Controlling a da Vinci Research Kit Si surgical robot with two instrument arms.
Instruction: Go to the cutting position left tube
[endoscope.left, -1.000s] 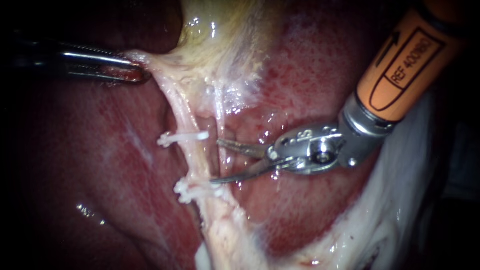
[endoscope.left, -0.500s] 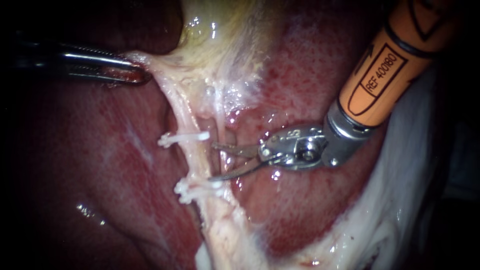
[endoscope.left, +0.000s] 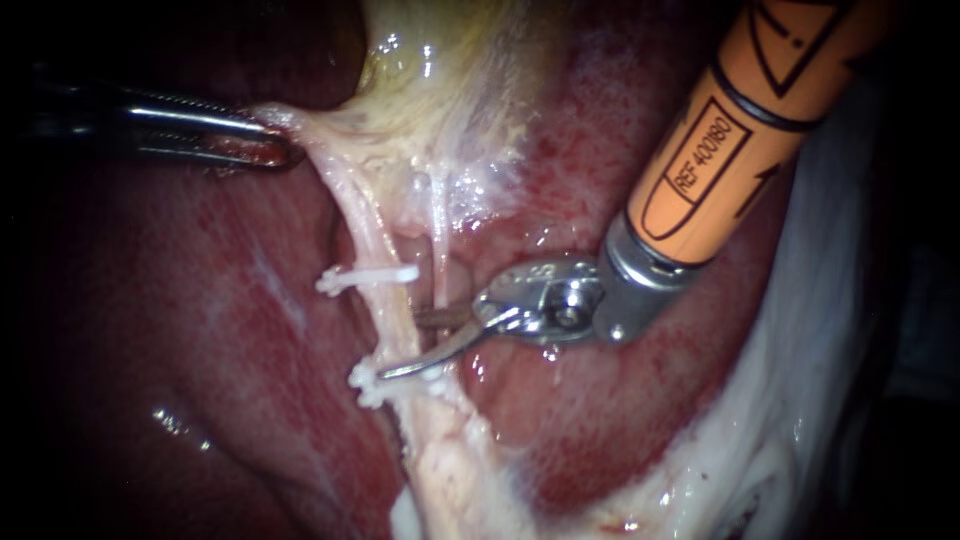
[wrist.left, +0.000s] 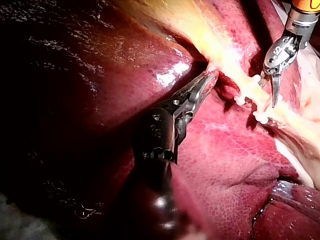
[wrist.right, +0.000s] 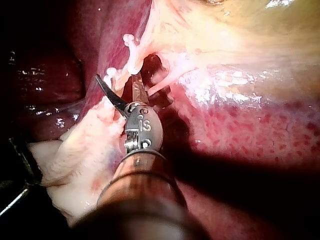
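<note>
Blades of the right instrument's (endoscope.left: 400, 346) end effector stand open, the left tube (endoscope.left: 388, 303) between them; left instrument (endoscope.left: 285, 148) clamps tissue (endoscope.left: 305, 122).

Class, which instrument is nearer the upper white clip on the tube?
Right: the right instrument sits open just below the upper clip; the left instrument grips tissue farther up-left.

I am working at a surgical station, with everything seen from very close in. Wet, glistening organ tissue fills my endoscope view under a bright light that fades to darkness at the edges. The dark red liver (endoscope.left: 200, 330) lies at the lower left of the frame and the pale yellow gallbladder (endoscope.left: 450, 90) at the top centre. White clips (endoscope.left: 370, 275) sit on the thin left tube (endoscope.left: 365, 235) in the middle. My slender left instrument (endoscope.left: 285, 150) enters from the upper left. My right instrument (endoscope.left: 405, 345), orange-sleeved, comes in from the upper right.
</note>
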